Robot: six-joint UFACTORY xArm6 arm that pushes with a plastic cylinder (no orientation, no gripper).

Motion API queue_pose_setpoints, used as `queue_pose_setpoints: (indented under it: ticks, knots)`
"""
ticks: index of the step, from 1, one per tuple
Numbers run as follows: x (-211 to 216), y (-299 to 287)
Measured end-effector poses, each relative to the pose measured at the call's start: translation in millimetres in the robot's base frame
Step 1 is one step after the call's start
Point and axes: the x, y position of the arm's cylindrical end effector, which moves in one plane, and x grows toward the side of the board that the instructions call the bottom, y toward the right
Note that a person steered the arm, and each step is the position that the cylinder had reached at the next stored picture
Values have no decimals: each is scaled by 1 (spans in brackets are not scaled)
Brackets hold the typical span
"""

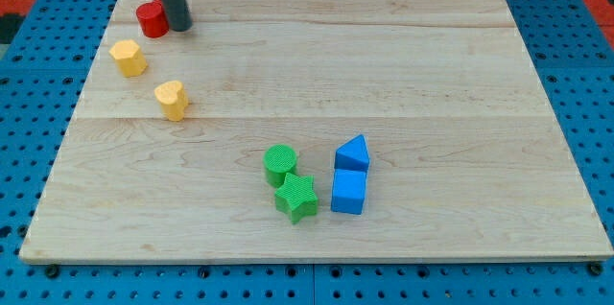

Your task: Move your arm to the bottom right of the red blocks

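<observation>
My tip (179, 26) sat right beside one red block (151, 19), touching it or almost, at about three o'clock from it. The job asked for the bottom right, near four or five o'clock. So I think the tip only needed a small slide toward the view's bottom, staying a little off the block. Going slow would be best, so the block did not get bumped away.

The arm had no pincer at all, just a dark rod, so nothing was held or let go.

That red block was small and round-looking, but the rod hid part of it, so I could not tell its true shape. Two red pieces showed. They were up by the board's (432, 75) top left corner. Two yellow blocks lay at about six o'clock from them, well away from the tip.
</observation>
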Motion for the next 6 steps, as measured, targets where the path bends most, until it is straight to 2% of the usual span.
queue_pose_setpoints:
  ticks: [1, 5, 6]
  knots:
    - [-4, 28]
    - [0, 31]
    - [1, 62]
